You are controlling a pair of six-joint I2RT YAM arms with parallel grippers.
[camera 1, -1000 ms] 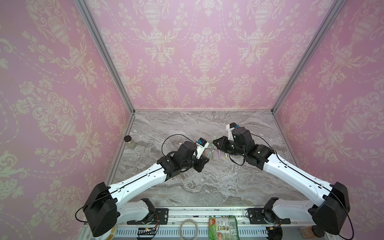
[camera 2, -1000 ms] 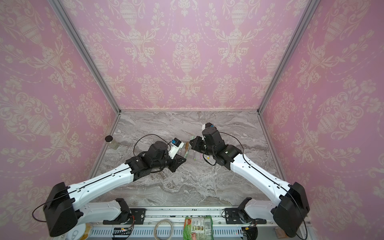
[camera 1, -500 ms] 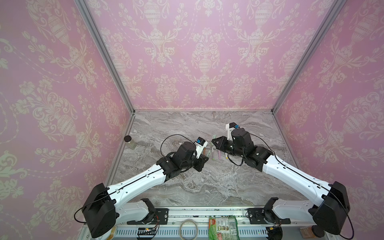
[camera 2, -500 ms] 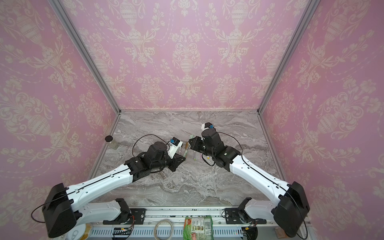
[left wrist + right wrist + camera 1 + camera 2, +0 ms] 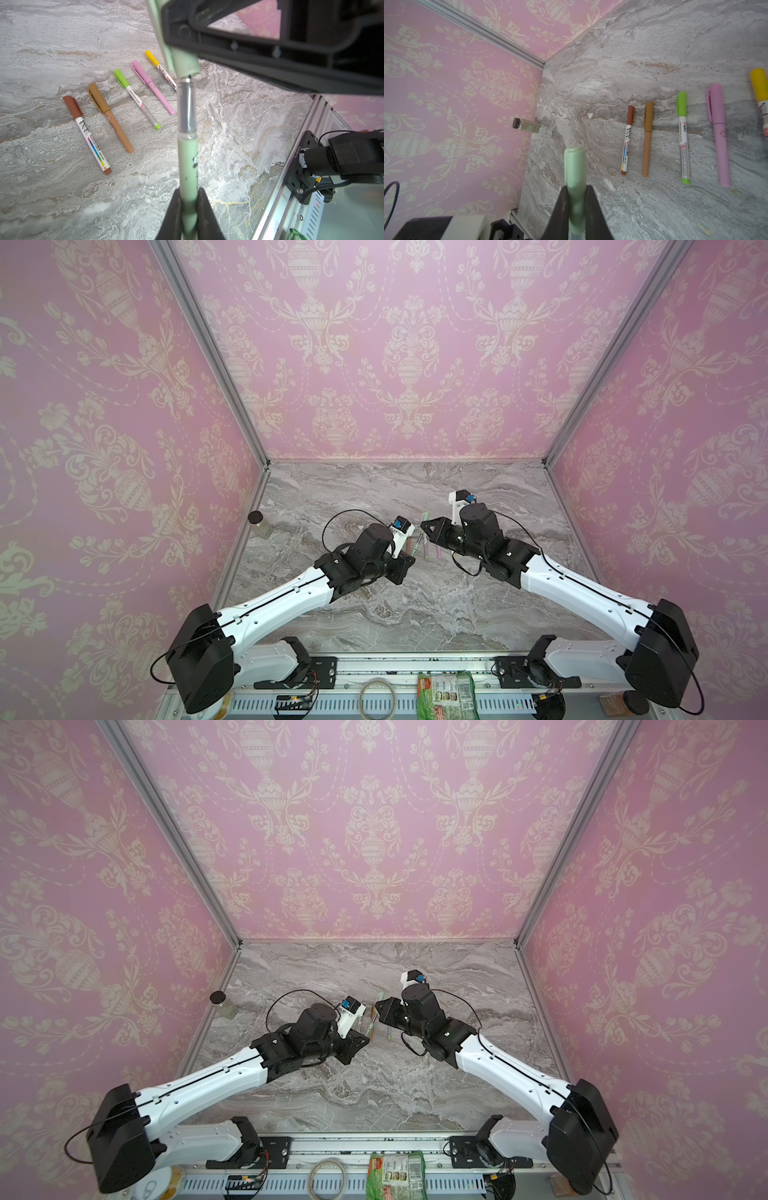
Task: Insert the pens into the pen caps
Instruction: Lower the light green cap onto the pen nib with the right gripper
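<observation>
Left wrist view: the left fingers [image 5: 173, 218] are clamped on the lower barrel of the sage-green pen [image 5: 188, 162], which is held clear of the desk [image 5: 52, 197]. The pen's grey nib section points at the mouth of the pale green cap [image 5: 185, 62], and the dark tip sits right at the opening. Right wrist view: the right fingers [image 5: 560, 207] are clamped on that cap [image 5: 575, 166], with its closed end projecting beyond them. Five capped pens [image 5: 137, 99] lie on the desk in a side-by-side row, roughly parallel and not touching one another.
</observation>
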